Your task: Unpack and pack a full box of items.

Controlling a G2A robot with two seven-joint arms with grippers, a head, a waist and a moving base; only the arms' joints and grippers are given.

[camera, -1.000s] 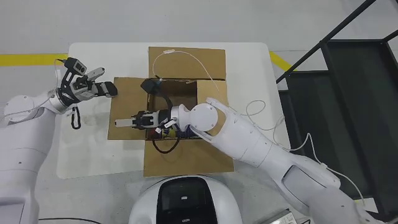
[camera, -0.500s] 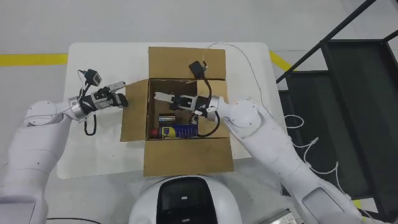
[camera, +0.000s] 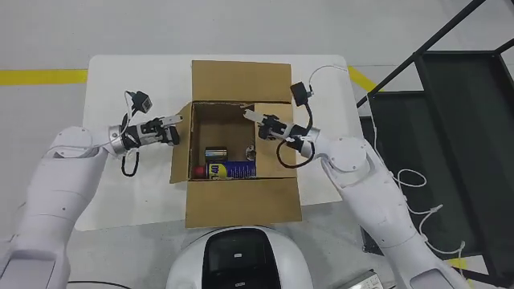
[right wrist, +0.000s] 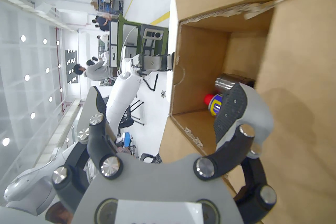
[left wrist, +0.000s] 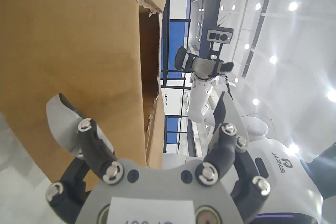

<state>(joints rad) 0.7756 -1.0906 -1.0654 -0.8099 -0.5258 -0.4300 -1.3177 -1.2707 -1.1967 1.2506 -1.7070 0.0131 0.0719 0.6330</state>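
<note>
An open cardboard box (camera: 241, 76) stands mid-table. In it lie a blue and yellow spray can (camera: 230, 168), also in the right wrist view (right wrist: 215, 105), and a metal cylinder (camera: 215, 154) (right wrist: 229, 80). My left gripper (camera: 173, 128) (left wrist: 144, 125) is open at the box's left flap (camera: 181, 148), which is bent down outside the box; the flap's edge (left wrist: 151, 128) lies between the fingers. My right gripper (camera: 259, 120) (right wrist: 165, 109) is open over the inner edge of the right flap (camera: 277, 156) (right wrist: 296, 64), one finger (right wrist: 233, 107) against the cardboard.
The white table (camera: 120, 72) has bare room left and right of the box. The far flap and the near flap (camera: 241, 201) lie flat outward. A black metal stair frame (camera: 434, 88) stands just right of the table. White cable (camera: 325, 71) trails from the right arm.
The right gripper drew back from the box's left side to the right flap. The left gripper came in to the box, and the left flap went from flat to bent down.
</note>
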